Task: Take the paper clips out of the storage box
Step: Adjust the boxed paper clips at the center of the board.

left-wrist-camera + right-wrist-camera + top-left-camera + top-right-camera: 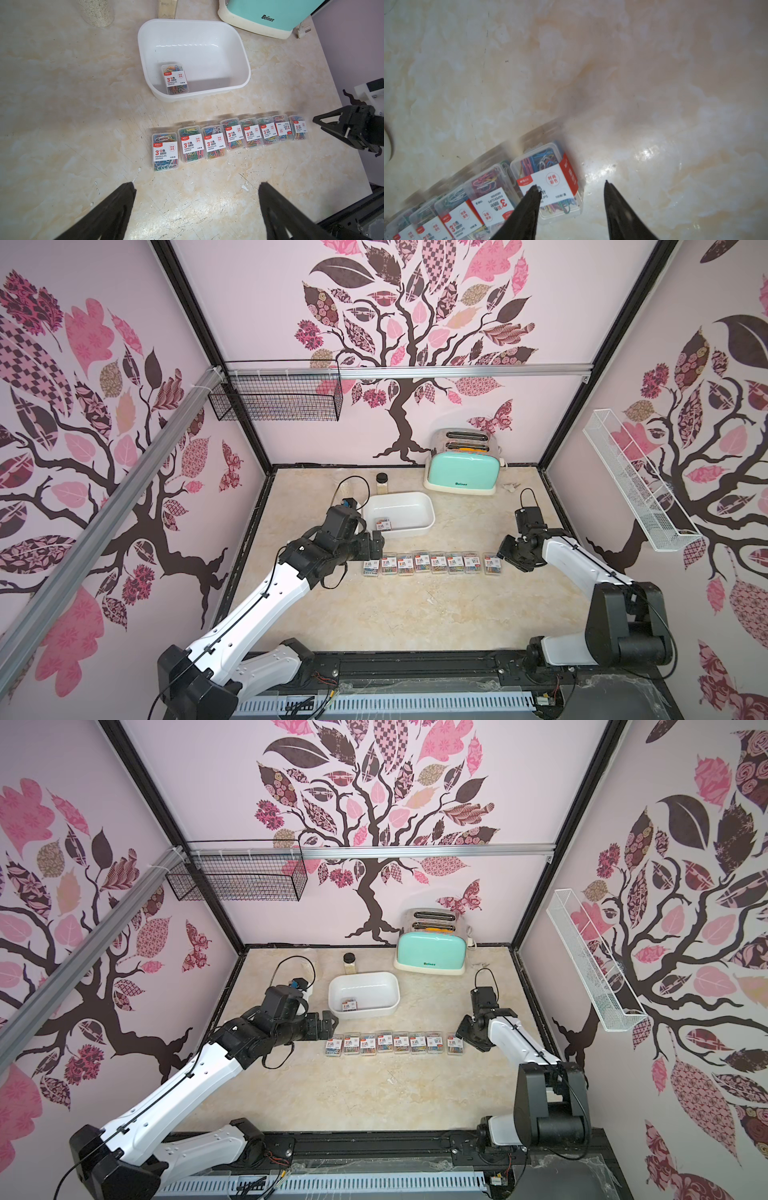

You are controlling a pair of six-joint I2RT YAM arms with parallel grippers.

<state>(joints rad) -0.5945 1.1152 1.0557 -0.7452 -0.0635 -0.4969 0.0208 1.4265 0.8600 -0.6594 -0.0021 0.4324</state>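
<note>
Closest to the lens are the two black fingers [116, 207] of my left hand [196, 184], spread fully apart and holding nothing. They hang above the bare worktop [62, 104], just in front of the row of eight cases [228, 139].

One case of paper clips [175, 79] lies flat inside the storage box [247, 68], close to the wall on my side. I judge it light and stiff, but the clear plastic is smooth and may slip, and the lid could pop under a hard squeeze. I would take it from above, across its narrow width; the finger next to the wall will have little room.

My left arm is stretched forward, with the hand near the corner of the box. My right arm is bent, and the right hand [570, 184] points down over the end case [542, 166] of the row, fingers apart, clamped on nothing.
</note>
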